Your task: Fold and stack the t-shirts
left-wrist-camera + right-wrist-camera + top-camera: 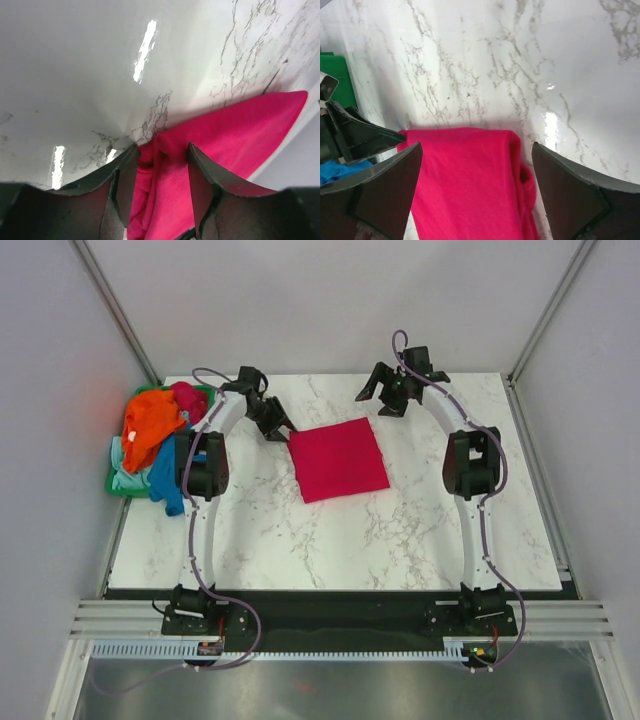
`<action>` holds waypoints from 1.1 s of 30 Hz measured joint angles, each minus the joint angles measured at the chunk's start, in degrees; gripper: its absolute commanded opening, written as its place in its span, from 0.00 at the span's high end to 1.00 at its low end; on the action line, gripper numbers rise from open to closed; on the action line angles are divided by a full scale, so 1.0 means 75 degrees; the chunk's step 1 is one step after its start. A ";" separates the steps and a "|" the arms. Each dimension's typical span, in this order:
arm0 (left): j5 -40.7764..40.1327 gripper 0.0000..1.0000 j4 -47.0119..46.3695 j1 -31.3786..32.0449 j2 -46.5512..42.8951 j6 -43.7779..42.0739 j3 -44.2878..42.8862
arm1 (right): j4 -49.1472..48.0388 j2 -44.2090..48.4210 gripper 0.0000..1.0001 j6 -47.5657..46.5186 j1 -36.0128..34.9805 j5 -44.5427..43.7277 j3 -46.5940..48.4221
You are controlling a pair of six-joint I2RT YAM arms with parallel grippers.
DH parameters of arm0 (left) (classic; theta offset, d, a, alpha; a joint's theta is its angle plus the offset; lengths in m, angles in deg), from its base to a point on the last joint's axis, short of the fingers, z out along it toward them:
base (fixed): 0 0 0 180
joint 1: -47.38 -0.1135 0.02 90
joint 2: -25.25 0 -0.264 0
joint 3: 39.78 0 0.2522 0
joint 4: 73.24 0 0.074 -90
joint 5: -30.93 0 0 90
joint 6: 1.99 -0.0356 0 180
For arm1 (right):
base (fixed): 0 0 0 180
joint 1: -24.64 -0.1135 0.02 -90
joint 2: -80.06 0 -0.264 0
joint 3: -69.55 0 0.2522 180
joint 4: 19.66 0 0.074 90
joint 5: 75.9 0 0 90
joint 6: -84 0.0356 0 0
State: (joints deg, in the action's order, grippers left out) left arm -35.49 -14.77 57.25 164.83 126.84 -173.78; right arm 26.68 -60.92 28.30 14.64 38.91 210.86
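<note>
A magenta-red t-shirt (338,458) lies folded into a rough square at the table's middle. My left gripper (284,430) is low at its far left corner. In the left wrist view the jaws (162,147) stand open with the bunched corner of the shirt (225,135) between them. My right gripper (380,402) hovers wide open and empty above the shirt's far right corner (470,185). An orange shirt (152,425), a blue shirt (165,480) and a pale mint shirt (125,475) lie crumpled at the left.
A green plastic basket (118,488) at the table's left edge holds the crumpled shirts and another magenta cloth (188,398). Grey walls close in the table on the left, back and right. In the right wrist view the left gripper (360,137) is close at the left.
</note>
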 measured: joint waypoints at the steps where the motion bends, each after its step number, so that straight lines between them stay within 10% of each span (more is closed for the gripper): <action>1: 0.0175 0.44 0.0166 -0.0102 0.0364 0.0012 -0.0367 | 0.0035 -0.0175 0.02 -0.0003 0.0038 -0.0017 0.0189; 3: 0.0323 0.25 0.0493 -0.0239 0.0530 -0.0020 -0.0737 | 0.0125 -0.0189 0.02 -0.0009 0.0125 -0.0026 0.0119; 20: -0.0388 0.26 0.1174 -0.0067 -0.2547 -0.0475 0.0373 | -0.2022 0.2294 0.09 -0.0335 0.0210 0.0886 -0.5275; 30: -0.0816 0.28 0.0941 0.0294 -0.5834 -0.0962 0.3748 | -0.2288 0.2314 0.98 -0.0699 -0.0169 0.0874 -0.5881; 33: -0.1105 0.29 0.0772 0.0274 -0.6714 -0.1131 0.4867 | -0.2200 0.2343 1.00 -0.0962 -0.0207 0.0699 -0.5904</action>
State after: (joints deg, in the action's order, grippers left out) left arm -43.78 -8.98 59.30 114.48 118.35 -137.28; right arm 10.18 -43.35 21.09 13.09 44.16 166.58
